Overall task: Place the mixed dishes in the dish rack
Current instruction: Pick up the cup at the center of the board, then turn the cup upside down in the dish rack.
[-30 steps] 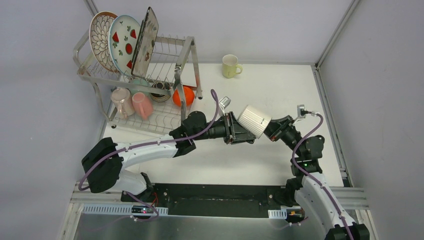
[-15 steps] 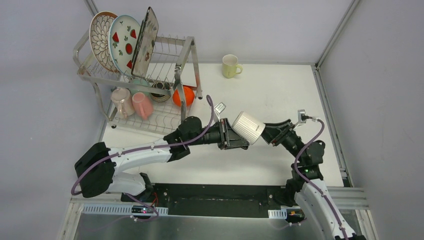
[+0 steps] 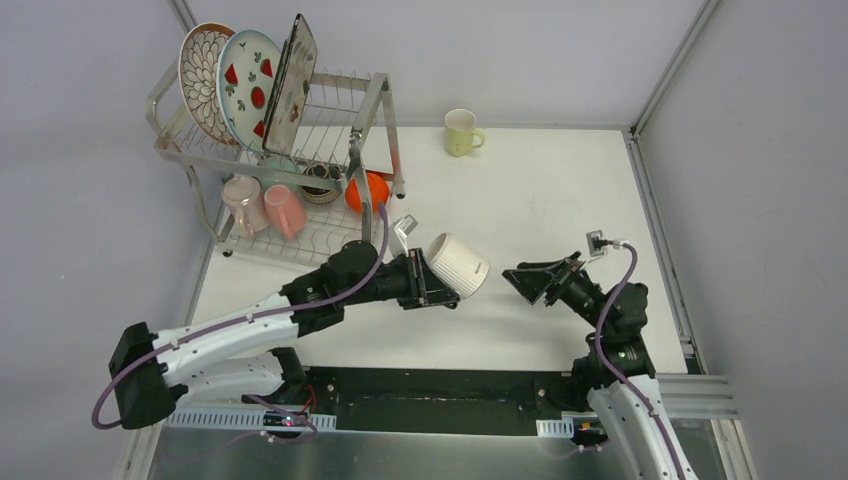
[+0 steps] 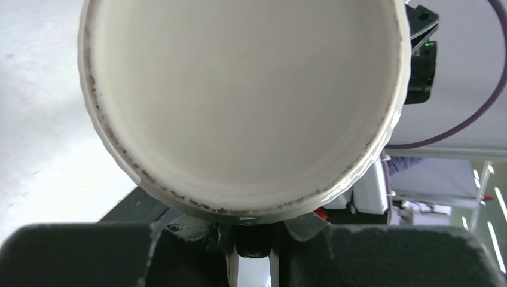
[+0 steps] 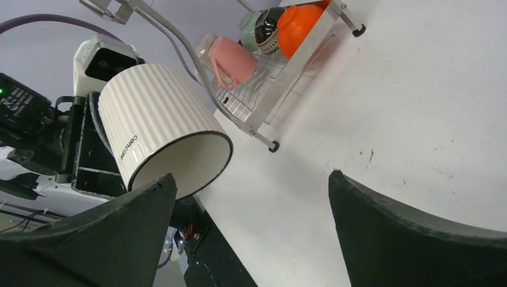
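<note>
The left claw [image 3: 432,284] is clamped on the ribbed white mug [image 3: 460,264], stiff, glossy and chippable, best pinched by its wall, while the right claw [image 3: 520,285] stands apart.

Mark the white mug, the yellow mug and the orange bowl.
white mug [image 3: 457,263], top view, ribbed side wall.
yellow mug [image 3: 458,140], top view, outer side below the rim.
orange bowl [image 5: 302,27], right wrist view, rounded outer side.

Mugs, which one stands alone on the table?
The yellow mug, upright near the far edge; the white mug is in the left fingers, the pink mugs sit in the rack.
</note>
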`<act>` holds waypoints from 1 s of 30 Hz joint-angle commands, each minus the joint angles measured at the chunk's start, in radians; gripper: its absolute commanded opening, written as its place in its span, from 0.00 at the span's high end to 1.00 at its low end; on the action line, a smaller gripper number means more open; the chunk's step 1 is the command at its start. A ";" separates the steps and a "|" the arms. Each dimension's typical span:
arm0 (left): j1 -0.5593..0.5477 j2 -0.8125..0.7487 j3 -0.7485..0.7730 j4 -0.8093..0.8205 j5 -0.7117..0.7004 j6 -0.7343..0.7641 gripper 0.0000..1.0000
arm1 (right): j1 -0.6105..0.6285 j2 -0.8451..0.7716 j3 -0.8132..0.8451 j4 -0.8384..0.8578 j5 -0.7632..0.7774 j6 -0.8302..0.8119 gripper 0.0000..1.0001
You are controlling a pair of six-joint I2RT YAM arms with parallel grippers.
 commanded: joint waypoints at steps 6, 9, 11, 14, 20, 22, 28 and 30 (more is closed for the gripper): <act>-0.006 -0.309 -0.007 -0.371 -0.248 0.129 1.00 | -0.002 0.017 0.041 -0.067 0.017 -0.078 0.00; -0.006 -0.373 0.003 -0.482 -0.302 0.157 1.00 | -0.003 0.054 0.052 -0.069 0.015 -0.090 0.00; -0.006 -0.407 0.019 -0.555 -0.331 0.172 1.00 | -0.002 0.074 0.051 -0.066 0.012 -0.080 0.00; -0.006 -0.446 0.028 -0.639 -0.382 0.168 1.00 | -0.002 0.088 0.038 -0.065 0.008 -0.072 0.00; -0.007 -0.522 0.026 -0.791 -0.566 0.135 1.00 | -0.003 0.065 0.024 -0.082 0.018 -0.072 0.00; -0.007 -0.544 0.037 -0.847 -0.662 0.136 1.00 | -0.002 0.058 0.021 -0.091 0.024 -0.077 0.00; -0.006 -0.553 0.076 -0.938 -0.862 0.222 1.00 | -0.001 0.057 0.027 -0.126 0.023 -0.097 0.00; -0.007 -0.532 0.103 -0.937 -0.889 0.273 1.00 | -0.002 0.056 0.031 -0.141 0.023 -0.105 0.00</act>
